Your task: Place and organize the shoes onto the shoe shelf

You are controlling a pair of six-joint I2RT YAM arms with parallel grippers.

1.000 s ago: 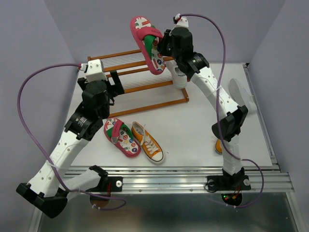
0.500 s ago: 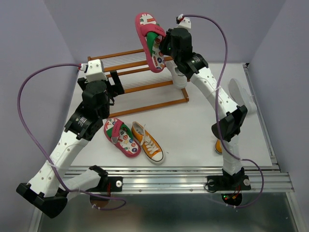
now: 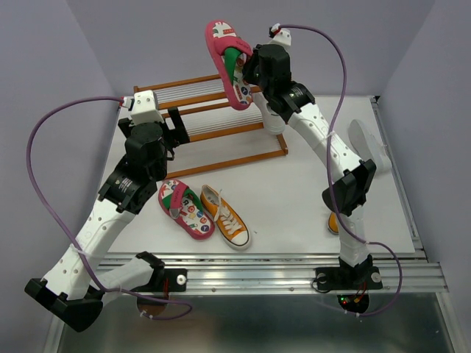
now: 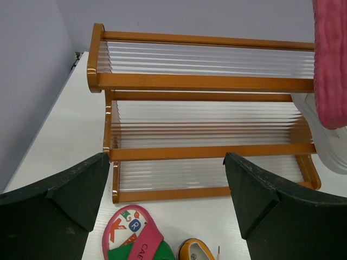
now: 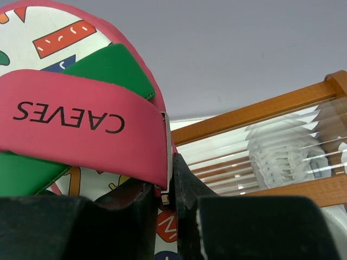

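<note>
My right gripper (image 3: 246, 70) is shut on the strap edge of a pink shoe (image 3: 225, 59) with green lining and holds it tilted in the air above the right end of the shoe shelf (image 3: 199, 110). In the right wrist view the fingers (image 5: 187, 184) pinch the pink shoe's strap (image 5: 81, 114). A white sneaker (image 3: 274, 121) sits at the right end of the lower tier. My left gripper (image 3: 176, 125) is open and empty in front of the shelf's left half. The other pink shoe (image 3: 185, 209) and an orange sneaker (image 3: 225, 215) lie on the table.
A second white sneaker (image 3: 368, 143) lies at the right of the table behind my right arm. Another orange sneaker (image 3: 333, 220) is mostly hidden by the right arm's lower link. The left wrist view shows both shelf tiers (image 4: 206, 82) bare at left and middle.
My right gripper has turned the pink shoe slightly above the shelf. The left arm has not moved.
</note>
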